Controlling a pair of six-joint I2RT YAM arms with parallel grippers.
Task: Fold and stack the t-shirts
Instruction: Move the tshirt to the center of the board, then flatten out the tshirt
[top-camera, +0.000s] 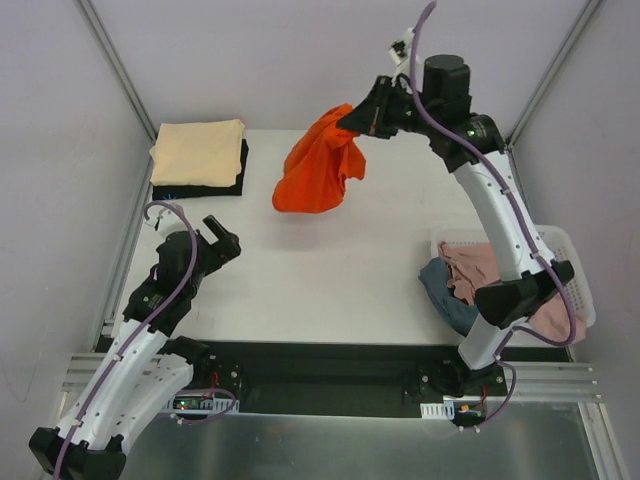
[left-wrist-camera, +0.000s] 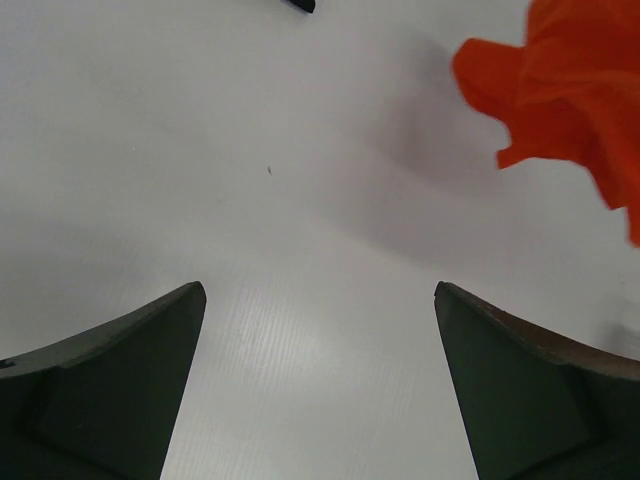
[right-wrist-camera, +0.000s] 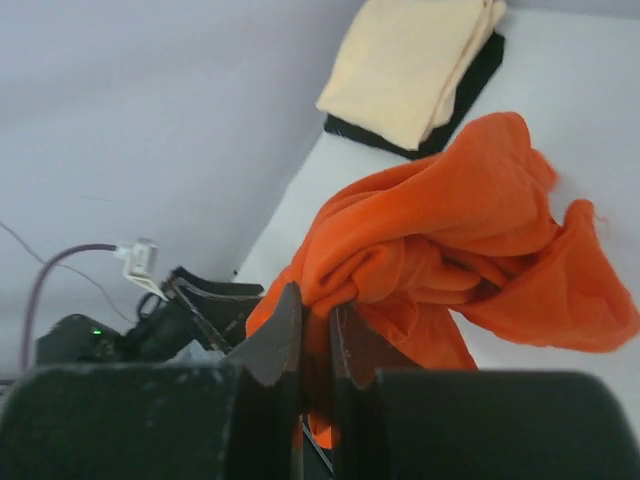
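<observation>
Above the far middle of the white table, a bright orange-red t-shirt hangs bunched and crumpled in the air, its lower folds draping down toward the surface. At its top, the right gripper pinches a gathered fold, with the fingers pressed nearly together and cloth squeezed between them. The right arm rises from its base at the near right, stretches up and away, and bends its wrist leftward.

At the far left corner, a folded pale yellow-cream t-shirt lies on top of a folded black t-shirt. Low over the near left of the table, the left gripper hovers with its fingers spread wide, holding nothing; its arm reaches forward, angled toward the middle.

At the right edge, a white basket holds a pink t-shirt and a dusty blue t-shirt that spill over its side.
</observation>
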